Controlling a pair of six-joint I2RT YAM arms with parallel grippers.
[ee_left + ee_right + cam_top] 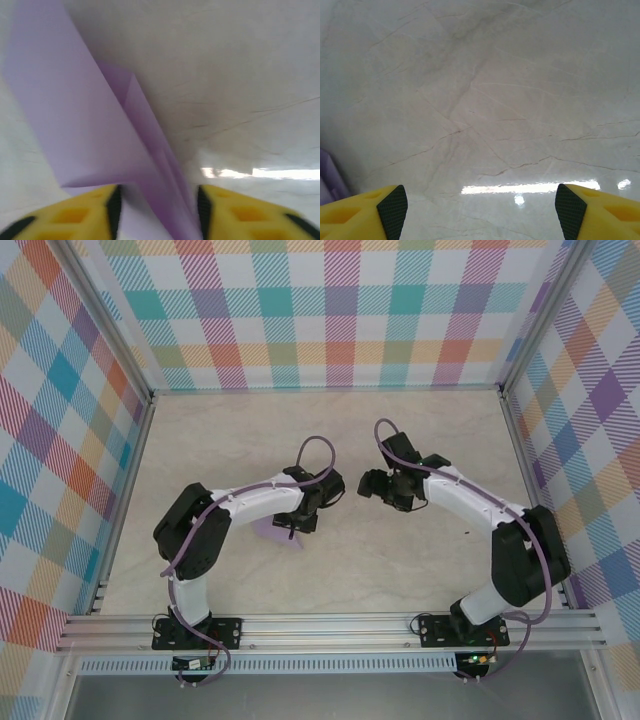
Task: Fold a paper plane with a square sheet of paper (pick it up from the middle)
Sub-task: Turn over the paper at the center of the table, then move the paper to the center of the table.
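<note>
The lilac sheet of paper (272,533) lies on the table under the left arm's wrist, folded into a pointed shape with creased flaps. In the left wrist view the paper (90,130) fills the left half, and a raised fold runs down between the yellow fingers. My left gripper (159,210) stands open around that fold, with a gap to each pad. In the top view the left gripper (293,530) points down at the paper. My right gripper (368,485) hovers open to the right over bare table, nothing between its fingers (390,205). A sliver of paper (327,175) shows at its left edge.
The pale marble-patterned tabletop (420,430) is ringed by checked walls (330,310) on three sides. An aluminium rail (330,625) carrying both arm bases runs along the near edge. The two wrists are close together near the table's centre.
</note>
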